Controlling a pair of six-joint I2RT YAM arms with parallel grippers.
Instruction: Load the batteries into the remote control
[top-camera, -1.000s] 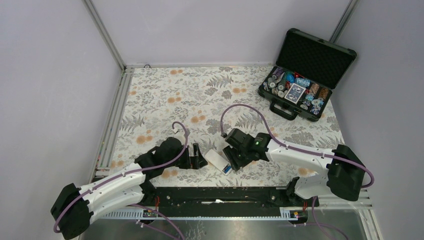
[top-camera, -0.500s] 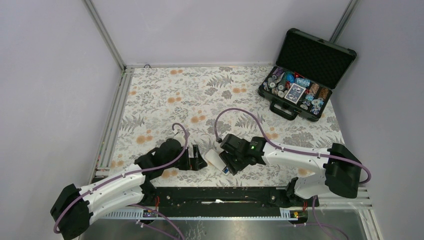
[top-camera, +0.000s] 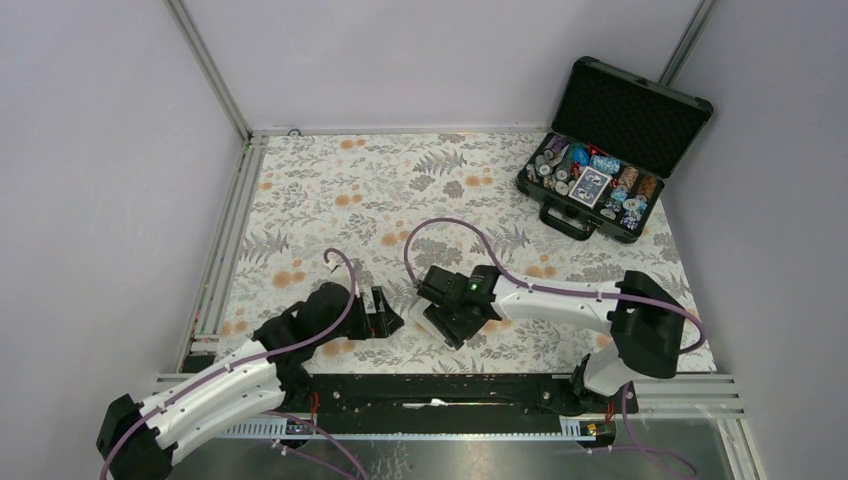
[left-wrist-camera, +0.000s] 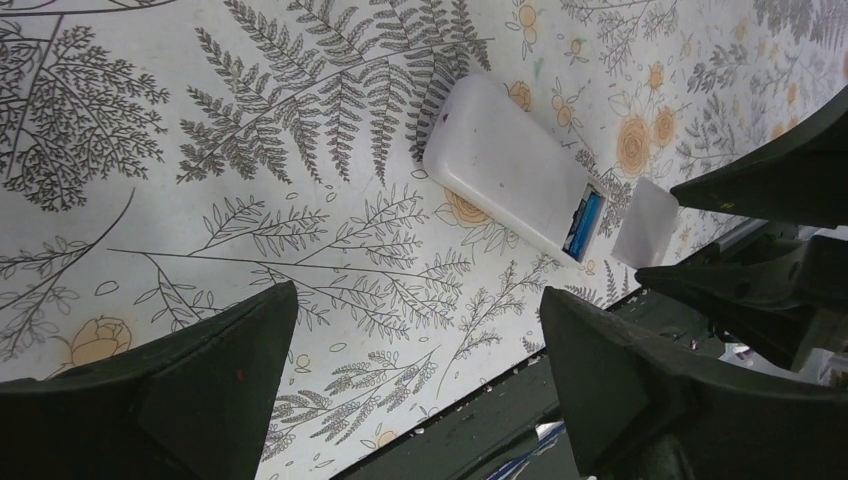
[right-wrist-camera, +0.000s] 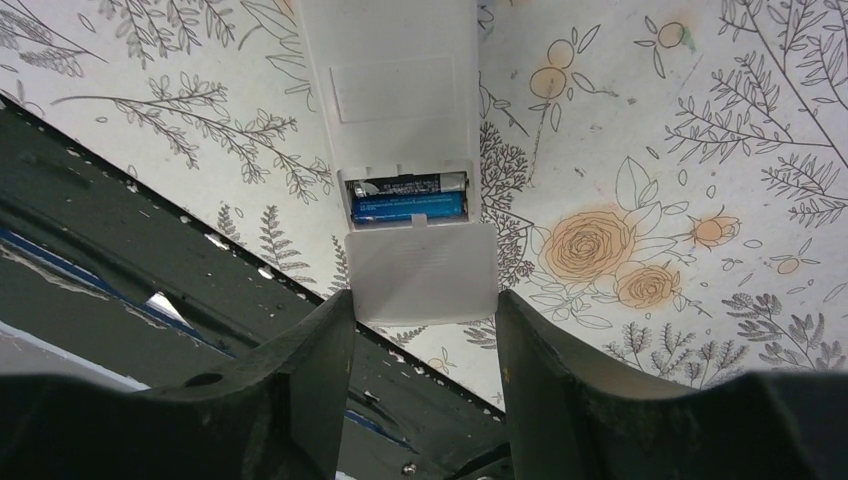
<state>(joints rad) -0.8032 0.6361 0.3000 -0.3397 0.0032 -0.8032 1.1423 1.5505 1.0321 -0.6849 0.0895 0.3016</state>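
Remote control (right-wrist-camera: 390, 80) lies back-up near table (top-camera: 300, 200) 6 o'clock edge, batteries (right-wrist-camera: 407, 205) in its open bay. R gripper (right-wrist-camera: 420, 312) pinches batt cover (right-wrist-camera: 420, 270) at remote's 6 o'clock end. L gripper (left-wrist-camera: 417, 295) spread wide, holding 0.

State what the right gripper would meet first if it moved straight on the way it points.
The right gripper has the white battery cover between its fingers, apparently gripped; straight beyond lies the remote control, its open end showing a blue battery.
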